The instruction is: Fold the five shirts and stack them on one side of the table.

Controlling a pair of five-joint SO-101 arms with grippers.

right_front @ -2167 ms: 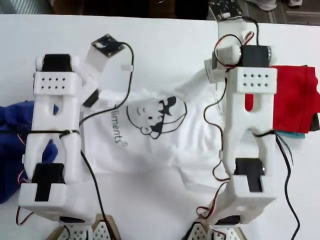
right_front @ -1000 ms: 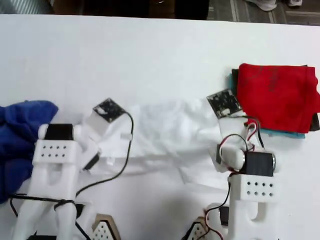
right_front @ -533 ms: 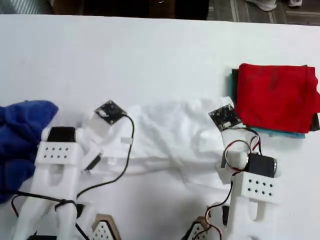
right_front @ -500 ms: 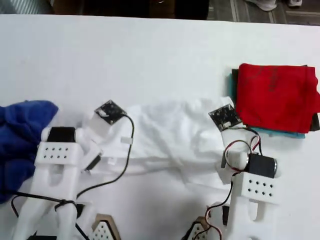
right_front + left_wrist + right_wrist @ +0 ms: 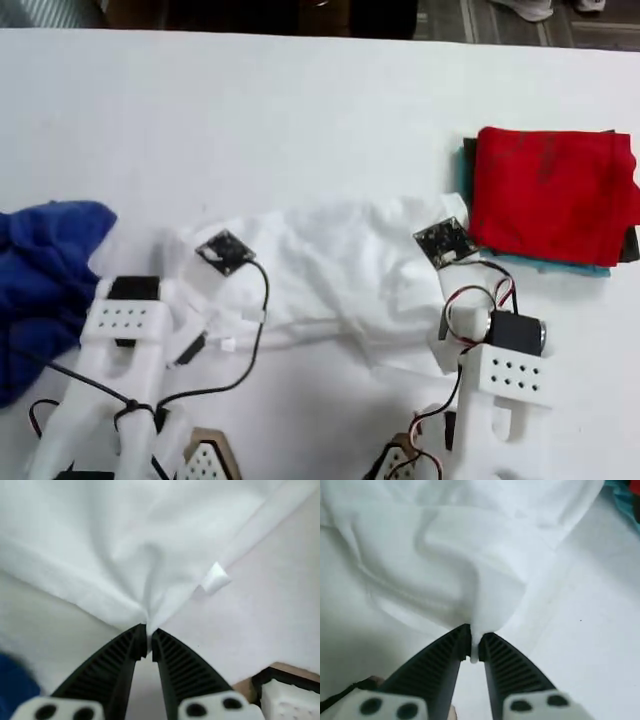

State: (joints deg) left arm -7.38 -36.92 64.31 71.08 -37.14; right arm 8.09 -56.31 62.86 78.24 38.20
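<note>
A white shirt (image 5: 335, 265) lies folded into a band across the table's middle. My left gripper (image 5: 148, 644) is shut on the white shirt (image 5: 125, 545), pinching a gathered edge at its left end. At the band's right end my right gripper (image 5: 475, 645) is shut on another fold of the white shirt (image 5: 450, 555). In the high view the left arm (image 5: 125, 330) stands near the front left and the right arm (image 5: 495, 370) near the front right. A folded red shirt (image 5: 555, 195) tops a stack at the right edge. A crumpled blue shirt (image 5: 40, 280) lies at the left.
Under the red shirt show a teal layer (image 5: 565, 265) and a dark layer (image 5: 628, 245). The far strip of the white table (image 5: 300, 110) is bare. The arm bases (image 5: 205, 460) stand at the front edge.
Both grippers pulled the shirt's far edge toward the front, so the printed face folded under into a band. In the last half second both arms drew slightly nearer the front.
</note>
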